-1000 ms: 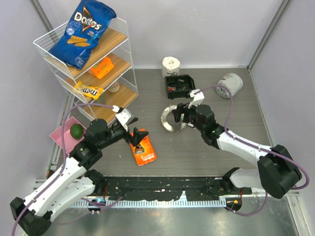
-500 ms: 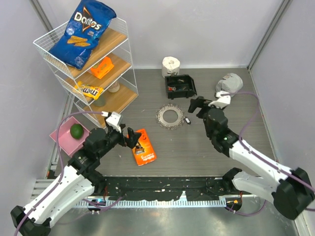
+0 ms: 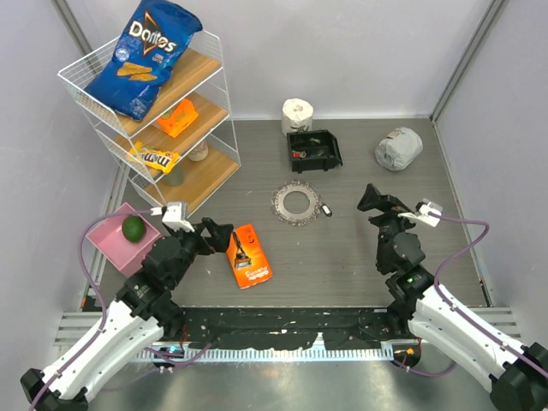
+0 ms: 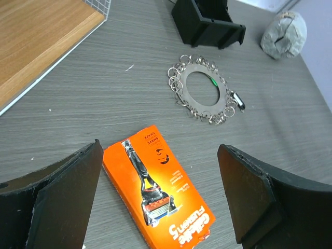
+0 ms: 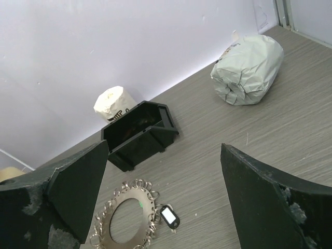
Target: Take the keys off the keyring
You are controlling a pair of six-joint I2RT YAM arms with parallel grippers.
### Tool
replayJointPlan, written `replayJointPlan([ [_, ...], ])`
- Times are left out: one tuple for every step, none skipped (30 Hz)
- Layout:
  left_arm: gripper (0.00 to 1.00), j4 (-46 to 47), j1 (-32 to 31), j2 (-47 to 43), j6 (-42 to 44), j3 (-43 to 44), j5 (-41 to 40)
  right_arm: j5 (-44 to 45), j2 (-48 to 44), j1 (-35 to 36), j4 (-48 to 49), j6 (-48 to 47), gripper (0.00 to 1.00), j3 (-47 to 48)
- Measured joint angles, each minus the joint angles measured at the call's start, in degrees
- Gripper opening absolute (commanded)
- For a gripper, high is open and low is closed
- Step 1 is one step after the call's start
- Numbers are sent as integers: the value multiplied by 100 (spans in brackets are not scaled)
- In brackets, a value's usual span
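Observation:
The keyring (image 3: 297,204) lies flat on the grey table, a silvery disc with a large hole and small wire loops round its rim. It also shows in the left wrist view (image 4: 203,96) and the right wrist view (image 5: 127,218). A tiny green piece (image 4: 212,81) sits on its band. A small black tag with a white label (image 3: 326,208) touches its right edge. No other keys can be made out. My left gripper (image 3: 218,237) is open and empty above an orange razor box. My right gripper (image 3: 375,200) is open and empty, to the right of the ring.
The orange razor box (image 3: 248,255) lies left of the ring. A black bin (image 3: 313,150) and a white toilet roll (image 3: 297,111) stand behind it. A grey crumpled bundle (image 3: 398,148) is at the back right. A wire shelf (image 3: 154,111) and a pink tray (image 3: 107,235) are on the left.
My right gripper has left the keyring and pulled back right and up. The ring now lies flat with the black tag beside it. My left arm has drawn back too.

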Motion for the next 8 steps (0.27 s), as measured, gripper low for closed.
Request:
replayJointPlan([
  [100, 61, -9, -94, -63, -90, -85, 17, 4, 0, 50, -22, 96, -2],
  [100, 107, -11, -153, -116, -157, -127, 26, 17, 0, 107, -33, 96, 0],
  [100, 205, -11, -238, -168, -269, -190, 39, 46, 0, 160, -55, 96, 0],
  [100, 273, -11, -313, -214, -372, -240, 44, 87, 0, 205, -85, 96, 0],
  [100, 352, -11, -382, -271, -485, -284, 44, 125, 0, 240, -107, 96, 0],
  [100, 393, -11, -433, -306, -581, -319, 46, 192, 0, 273, -127, 96, 0],
  [100, 413, -11, -461, -330, -649, -341, 44, 245, 0, 302, -153, 95, 0],
  [100, 433, -15, -472, -372, -699, -356, 42, 284, 0, 326, -177, 95, 0],
])
